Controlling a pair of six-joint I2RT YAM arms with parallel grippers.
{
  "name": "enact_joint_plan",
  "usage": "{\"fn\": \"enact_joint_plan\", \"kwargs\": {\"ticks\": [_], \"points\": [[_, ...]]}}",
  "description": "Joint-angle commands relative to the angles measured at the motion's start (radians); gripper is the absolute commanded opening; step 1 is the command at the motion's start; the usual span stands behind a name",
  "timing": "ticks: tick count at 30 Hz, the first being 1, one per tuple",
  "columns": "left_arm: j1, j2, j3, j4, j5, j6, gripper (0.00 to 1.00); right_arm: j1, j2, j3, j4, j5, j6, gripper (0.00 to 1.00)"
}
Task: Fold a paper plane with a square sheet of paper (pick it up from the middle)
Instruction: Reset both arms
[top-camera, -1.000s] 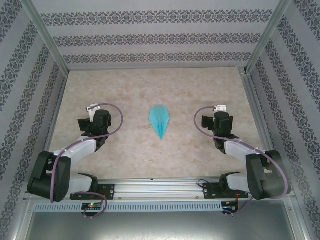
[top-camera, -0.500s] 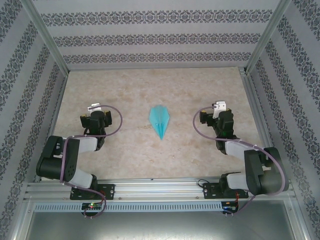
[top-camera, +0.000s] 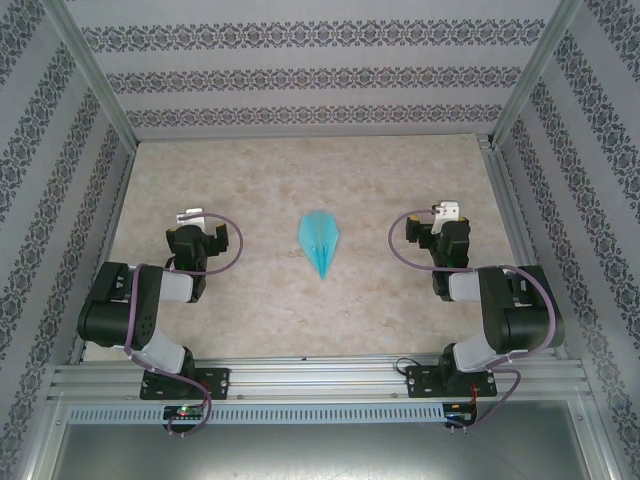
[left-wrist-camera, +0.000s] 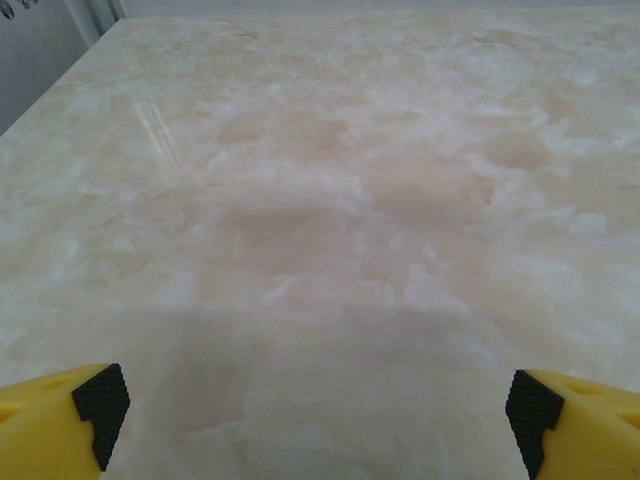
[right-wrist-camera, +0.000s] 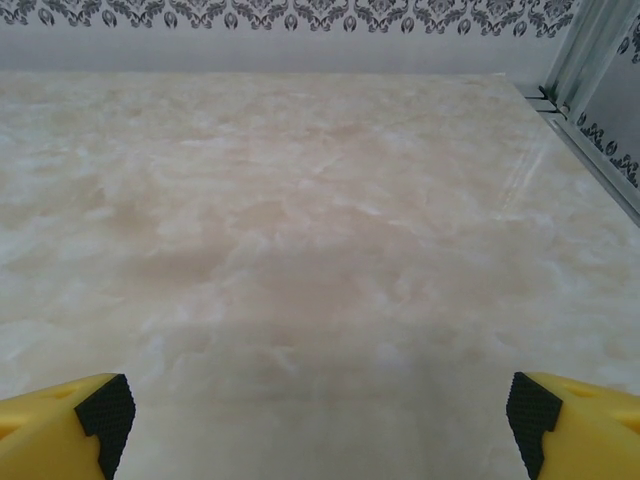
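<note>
Top external view has the paper plane (top-camera: 320, 245) lying flat on the desk (top-camera: 250, 170), midway between the two arms and well apart from both, with its narrow point toward the near edge. The left gripper (left-wrist-camera: 315, 415) and the right gripper (right-wrist-camera: 320, 410) each stand wide open and hold nothing, with bare desk in front of them. The folding looks finished, so the main risk is spoiling the result. The paper is thin and light, so the creases may relax and let the wings spring up or the dart splay open. If either arm reached back toward the middle, an open gripper or a trailing cable could brush the plane and slide, turn or crumple it. A pinch away from the centre crease would likely bend a wing. A low approach could also scrape the desk and push the plane rather than lift it.
</note>
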Motion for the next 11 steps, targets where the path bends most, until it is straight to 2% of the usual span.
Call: {"fn": "enact_joint_plan", "kwargs": {"ticks": [1, 4, 11], "points": [[0.007, -0.005, 0.003, 0.045, 0.025, 0.008, 1.00, 0.011, -0.018, 0.006, 0.006, 0.025, 0.016, 0.98], [0.006, -0.005, 0.003, 0.042, 0.026, 0.009, 1.00, 0.034, -0.016, -0.003, 0.026, 0.056, 0.001, 0.98], [0.007, -0.008, 0.005, 0.038, 0.026, 0.007, 1.00, 0.028, -0.015, 0.000, 0.021, 0.037, 0.001, 0.98]]}}
